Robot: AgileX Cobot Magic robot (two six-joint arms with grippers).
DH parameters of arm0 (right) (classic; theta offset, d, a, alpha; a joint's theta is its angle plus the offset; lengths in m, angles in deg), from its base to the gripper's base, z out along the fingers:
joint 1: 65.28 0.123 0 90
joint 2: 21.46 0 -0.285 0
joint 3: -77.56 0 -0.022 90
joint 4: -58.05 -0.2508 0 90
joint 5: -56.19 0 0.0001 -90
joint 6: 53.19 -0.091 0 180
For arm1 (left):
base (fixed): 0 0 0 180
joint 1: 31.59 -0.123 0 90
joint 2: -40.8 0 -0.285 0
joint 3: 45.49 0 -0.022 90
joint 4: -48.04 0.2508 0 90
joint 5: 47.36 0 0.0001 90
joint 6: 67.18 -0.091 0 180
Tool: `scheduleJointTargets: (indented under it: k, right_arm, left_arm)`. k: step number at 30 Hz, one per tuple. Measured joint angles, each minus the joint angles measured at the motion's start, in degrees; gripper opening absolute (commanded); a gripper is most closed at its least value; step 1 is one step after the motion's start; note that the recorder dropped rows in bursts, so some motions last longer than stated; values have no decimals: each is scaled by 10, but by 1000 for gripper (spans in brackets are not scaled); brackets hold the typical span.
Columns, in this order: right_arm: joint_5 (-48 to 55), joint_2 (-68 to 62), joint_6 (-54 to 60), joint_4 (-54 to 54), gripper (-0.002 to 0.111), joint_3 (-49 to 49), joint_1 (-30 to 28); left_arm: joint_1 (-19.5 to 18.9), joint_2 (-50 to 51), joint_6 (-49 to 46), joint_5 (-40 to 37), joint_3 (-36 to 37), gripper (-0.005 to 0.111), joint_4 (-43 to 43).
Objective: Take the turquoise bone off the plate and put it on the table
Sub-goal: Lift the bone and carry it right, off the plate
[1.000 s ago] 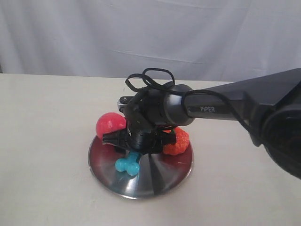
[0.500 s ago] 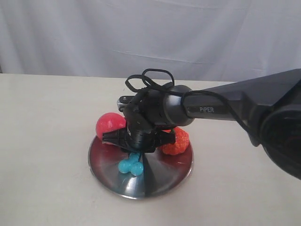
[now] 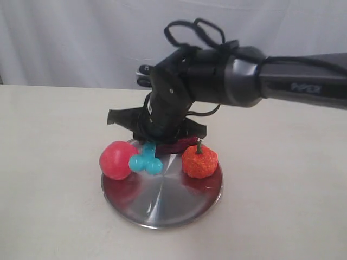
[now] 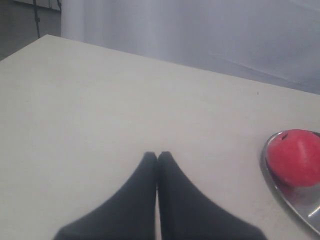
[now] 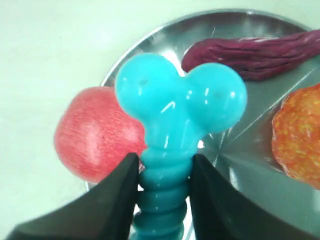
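Right wrist view: turquoise bone (image 5: pixel 177 107), one item, clamped in the right gripper (image 5: pixel 164 170); the jaws are closed to the width of the ribbed shaft, one finger on each side, just behind the pair of knobs at the free end. Exterior view: bone hangs knob-end down from the gripper, over the rear left part of the plate (image 3: pixel 162 203) and apparently clear of its surface, between a red ball (image 3: pixel 115 160) and an orange pumpkin (image 3: pixel 199 160); whether it brushes the ball cannot be told. A purple piece (image 5: pixel 250 52) lies on the plate behind. Handling, judged: light, rubbery, somewhat yielding, not fragile; the glossy skin may be slippery, but the ribs give the fingers purchase and the knobs should stop it sliding out. The shaft is the best hold, as taken; the rounded knobs would squirt free. Left wrist view: left gripper (image 4: pixel 157 157) fully closed, fingertips touching, holding nothing, over bare worktop (image 4: pixel 100 100) beside the plate. Bone is not yet on the worktop.
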Motion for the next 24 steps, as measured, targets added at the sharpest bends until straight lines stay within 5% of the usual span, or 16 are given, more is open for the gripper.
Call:
scheduleJointTargets:
  k: [8, 18, 24]
  right_arm:
    - [101, 127, 59, 6, 0, 0, 0]
    - [268, 263, 117, 140, 0, 0, 0]
    - [283, 316, 169, 122, 0, -3, -58]
  left_arm:
    - [0, 0, 0, 0, 0, 0, 0]
    - [0, 0, 0, 0, 0, 0, 0]
    - [0, 0, 0, 0, 0, 0, 0]
